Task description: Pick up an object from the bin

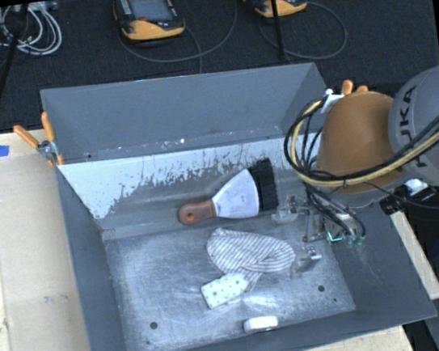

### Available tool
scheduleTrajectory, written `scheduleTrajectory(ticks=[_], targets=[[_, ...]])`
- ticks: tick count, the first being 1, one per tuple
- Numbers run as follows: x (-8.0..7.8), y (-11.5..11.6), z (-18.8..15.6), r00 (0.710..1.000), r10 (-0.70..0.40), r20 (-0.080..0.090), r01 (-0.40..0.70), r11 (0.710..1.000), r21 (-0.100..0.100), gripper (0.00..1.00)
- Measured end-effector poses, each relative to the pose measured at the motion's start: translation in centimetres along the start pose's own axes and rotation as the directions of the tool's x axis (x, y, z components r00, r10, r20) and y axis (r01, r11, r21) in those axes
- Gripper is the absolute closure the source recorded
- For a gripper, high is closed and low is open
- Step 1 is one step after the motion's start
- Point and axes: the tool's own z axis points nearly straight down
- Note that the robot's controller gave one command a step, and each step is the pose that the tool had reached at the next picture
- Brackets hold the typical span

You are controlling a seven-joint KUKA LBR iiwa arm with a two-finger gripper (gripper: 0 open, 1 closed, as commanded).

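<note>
Gripper point(298, 235) down at the bin's point(194, 117) right side, fingers spread apart, just beside the striped cloth point(248, 255), brush point(235, 199) farther back

Fingers point(306, 259) beside striped cloth point(248, 255)
</note>
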Motion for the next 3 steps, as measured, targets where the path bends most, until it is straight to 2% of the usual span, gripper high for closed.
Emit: scheduleTrajectory(ticks=[1, 2, 3], targets=[[-0.2, 0.0, -0.4, 1.000, -0.001, 0.007, 0.001, 1.000, 0.001, 0.00], [-4.4, 4.9, 5.5, 1.000, -0.006, 0.003, 0.006, 1.000, 0.000, 1.00], [-4.4, 4.9, 5.5, 1.000, -0.006, 0.003, 0.006, 1.000, 0.000, 1.00]])
